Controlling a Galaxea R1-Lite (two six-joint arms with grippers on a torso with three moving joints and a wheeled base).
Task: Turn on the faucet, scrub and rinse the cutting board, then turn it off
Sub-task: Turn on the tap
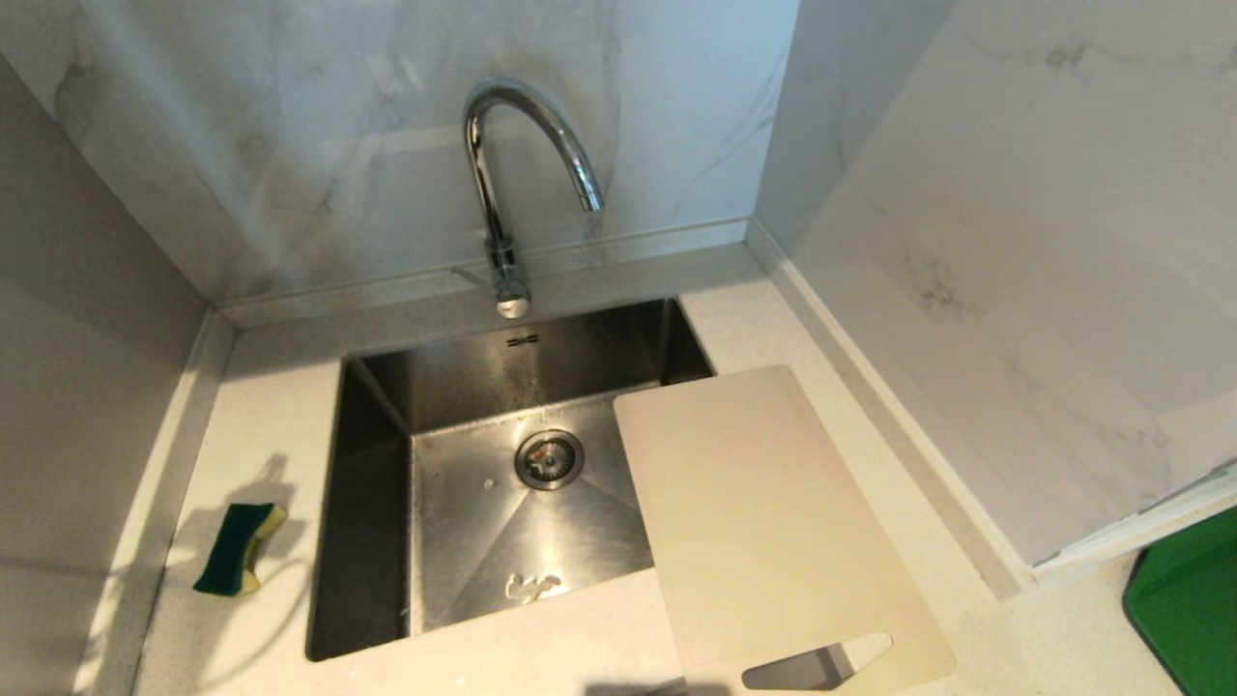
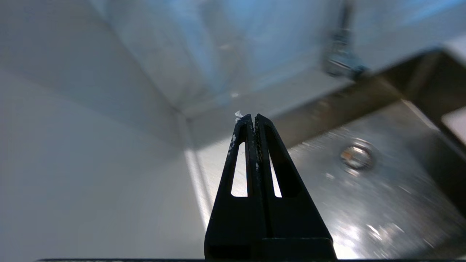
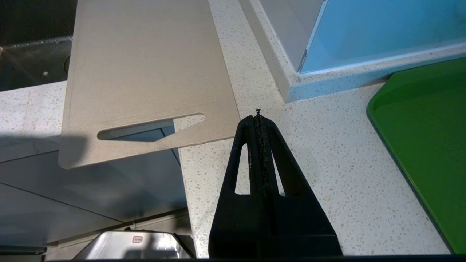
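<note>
Countertop of pale speckled stone (image 1: 271, 406) carries one steel sink (image 1: 377, 454), one off-white rectangular plastic cutting board (image 1: 763, 522) overhanging sink and counter edge, one chrome gooseneck faucet (image 1: 503, 193), one green-and-yellow sponge (image 1: 237, 547). Wrist views alone show left gripper (image 2: 253, 117) and right gripper (image 3: 257, 118), jaws pressed together, empty; also one green tray (image 3: 426, 138).

The tall gooseneck faucet (image 1: 503, 184) is shiny chrome; the steel sink basin (image 1: 464, 522) beneath it is dull grey. The thin rectangular plastic cutting board (image 1: 763, 532) is off-white — almost beige. The small sponge (image 1: 237, 548) is dark green over yellow. The stone countertop (image 3: 320, 153) is white, finely speckled; the plastic tray (image 3: 429, 138) is bright green.
</note>
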